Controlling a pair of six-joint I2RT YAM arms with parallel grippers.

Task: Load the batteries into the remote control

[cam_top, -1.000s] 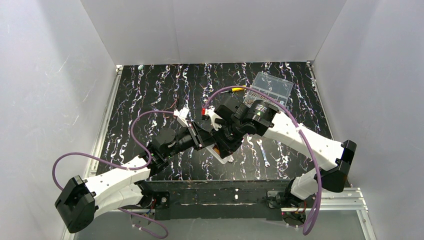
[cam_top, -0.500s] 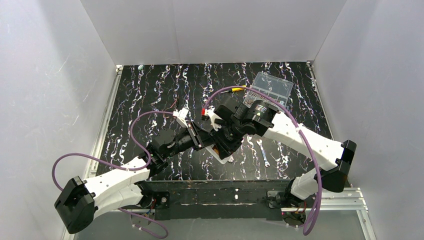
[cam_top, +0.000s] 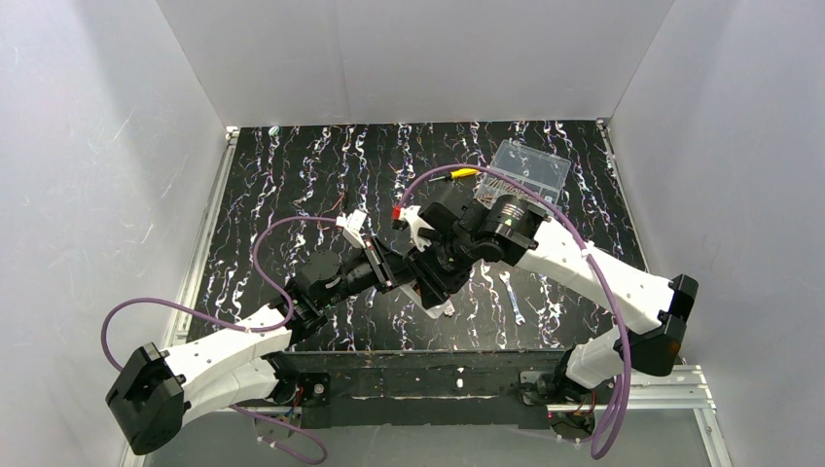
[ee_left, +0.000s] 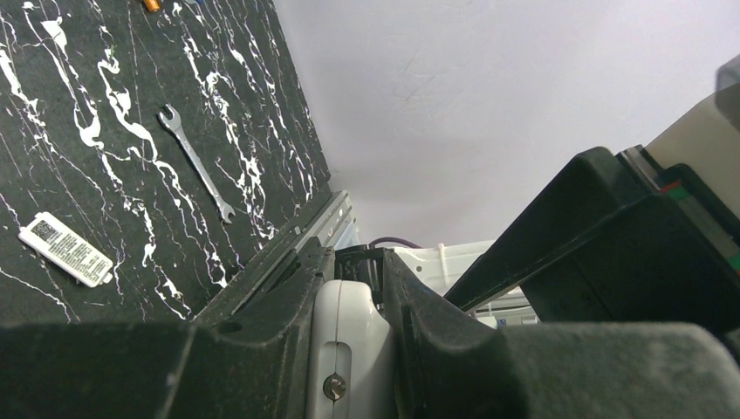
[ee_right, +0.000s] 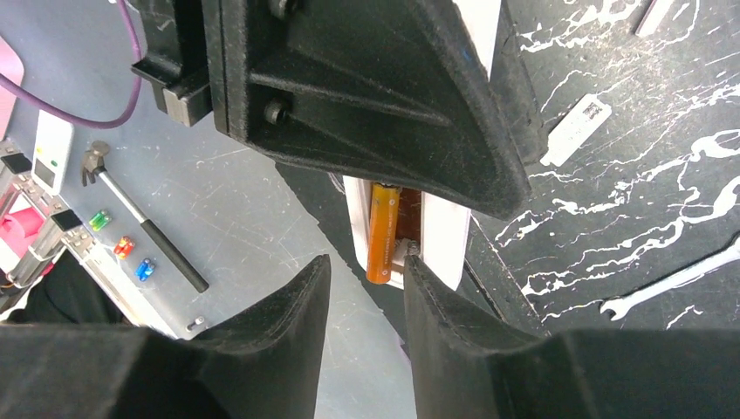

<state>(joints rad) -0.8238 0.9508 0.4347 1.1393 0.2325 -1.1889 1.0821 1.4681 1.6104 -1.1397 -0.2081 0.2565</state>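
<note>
Remote control — slim white rectangular plastic bar [ee_right: 441, 240] — clamped between shut fingers of left gripper [ee_left: 353, 279], held above black white-veined tabletop [cam_top: 292, 185] near its middle, open compartment facing right gripper [ee_right: 365, 332]. One slim orange cylindrical battery [ee_right: 381, 231] lying in compartment, long axis along remote's own, slot beside it bare. Right gripper's jaws parted and empty, fingertips just short of battery's near tip, gap in line with it. Right arm the nearer for next move — likely a press to seat the cell; seating not confirmable from these views. Second battery not made out.
</note>
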